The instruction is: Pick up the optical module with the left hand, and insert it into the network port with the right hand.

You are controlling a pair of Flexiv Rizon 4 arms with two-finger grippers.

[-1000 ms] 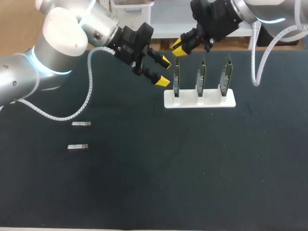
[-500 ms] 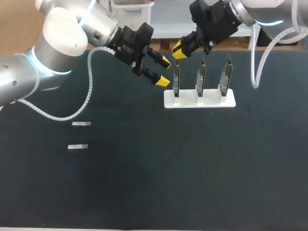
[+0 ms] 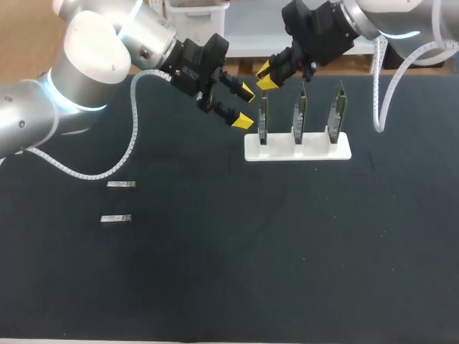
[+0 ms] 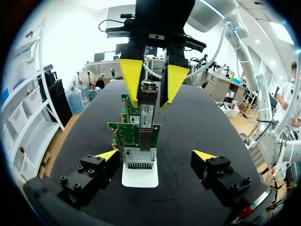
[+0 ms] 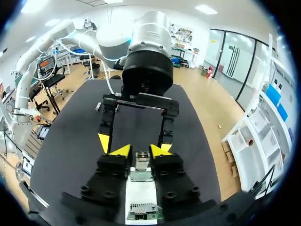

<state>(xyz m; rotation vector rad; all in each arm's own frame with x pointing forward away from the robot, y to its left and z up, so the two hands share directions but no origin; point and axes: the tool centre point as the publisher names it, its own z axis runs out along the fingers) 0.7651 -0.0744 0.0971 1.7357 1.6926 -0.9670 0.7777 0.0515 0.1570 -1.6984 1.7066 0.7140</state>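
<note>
At the upper middle of the head view, the right hand (image 3: 267, 76) hangs over the leftmost of three boards (image 3: 263, 118), which stand upright in a white stand (image 3: 297, 147). What is between its fingers is hidden there. The left wrist view shows it: the yellow fingers (image 4: 131, 77) are opening on either side of the module (image 4: 149, 92), which stands upright in the nearest board's metal port (image 4: 143, 140). How far its lower end has entered the port is hard to make out. The left hand (image 3: 245, 106), just left of the stand, is spread wide and holds nothing. Two spare modules (image 3: 120, 185) lie on the counter (image 3: 287, 251) at the left, well apart from both hands.
</note>
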